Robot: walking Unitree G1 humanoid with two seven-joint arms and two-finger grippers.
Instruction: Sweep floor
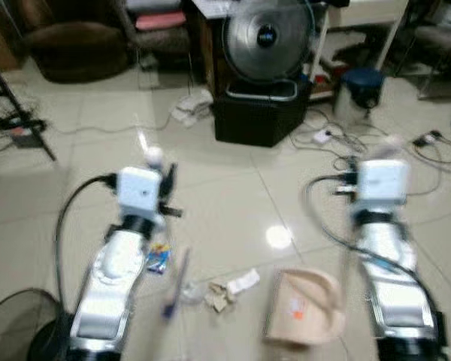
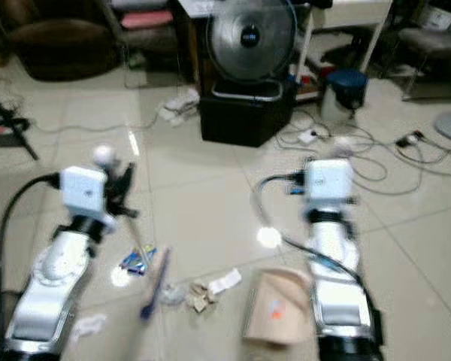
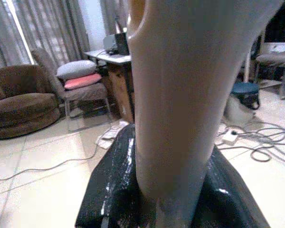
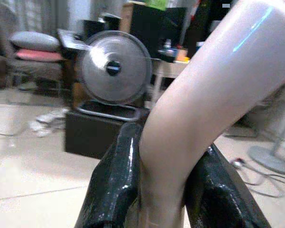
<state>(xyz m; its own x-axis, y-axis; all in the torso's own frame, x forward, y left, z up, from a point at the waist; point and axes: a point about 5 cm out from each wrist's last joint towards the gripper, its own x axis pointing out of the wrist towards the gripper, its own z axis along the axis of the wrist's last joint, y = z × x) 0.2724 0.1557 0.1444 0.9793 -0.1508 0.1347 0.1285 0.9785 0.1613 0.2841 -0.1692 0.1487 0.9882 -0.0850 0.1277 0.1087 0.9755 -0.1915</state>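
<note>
— Black fingers (image 3: 111, 185) of the left gripper (image 3: 168, 190): state?
— Clenched on a cream handle (image 3: 180, 95), one finger on each side. From the head views a thin broom (image 1: 167, 304) slants down past that gripper, its blue end on the floor tiles (image 1: 225, 188).
— Right gripper (image 4: 164, 190)?
— Its fingers (image 4: 116, 180) are clamped on a pale curved handle (image 4: 204, 95). A beige dustpan (image 1: 304, 304) lies on the tiles beside the right arm, below the fingers.
— Debris?
— Paper scraps (image 1: 225, 289) lie between broom end and dustpan; a blue wrapper (image 1: 158, 259) lies beside the left arm.
— Beyond the fingers?
— A fan (image 1: 267, 37) on a black box (image 1: 259, 116), loose cables (image 1: 361, 143), well apart. Head views are blurred.
</note>
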